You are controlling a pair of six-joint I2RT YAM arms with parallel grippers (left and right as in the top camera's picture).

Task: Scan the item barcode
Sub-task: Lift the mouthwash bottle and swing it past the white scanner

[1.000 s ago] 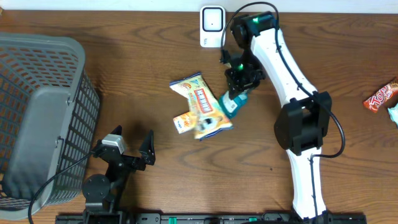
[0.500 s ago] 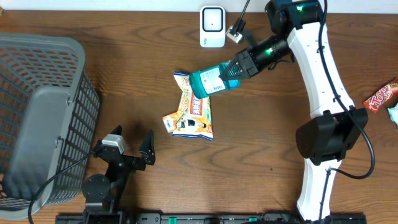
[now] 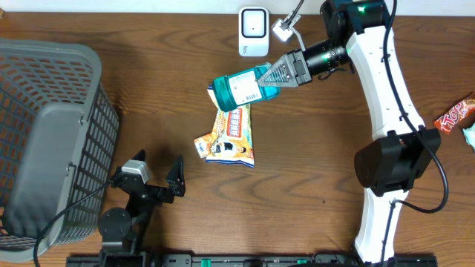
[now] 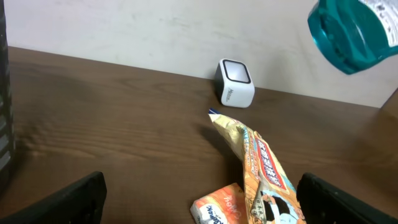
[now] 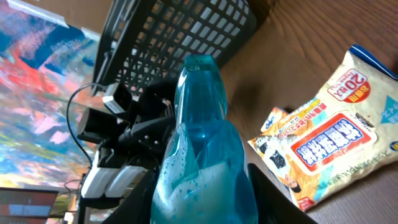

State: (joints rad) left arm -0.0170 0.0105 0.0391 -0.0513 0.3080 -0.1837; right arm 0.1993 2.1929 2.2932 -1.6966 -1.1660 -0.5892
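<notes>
A teal bottle of blue liquid (image 3: 239, 85) hangs on its side in the air, just below the white scanner (image 3: 253, 31) at the table's back edge. My right gripper (image 3: 276, 74) is shut on the bottle's body, its base pointing left. The right wrist view shows the bottle (image 5: 202, 143) filling the space between both dark fingers (image 5: 138, 199). From the left wrist view the bottle's end (image 4: 351, 31) floats at top right, the scanner (image 4: 235, 82) behind. My left gripper (image 3: 159, 158) rests open near the front left, holding nothing.
A snack bag (image 3: 234, 137) and an orange tissue pack (image 3: 204, 146) lie mid-table below the bottle. A grey mesh basket (image 3: 44, 133) fills the left side. A red candy bar (image 3: 454, 115) lies at the far right edge.
My right arm lifted the bottle off the pile, swung it up and left toward the scanner. The snack bag shifted and now lies lengthwise. The left arm has not moved.
</notes>
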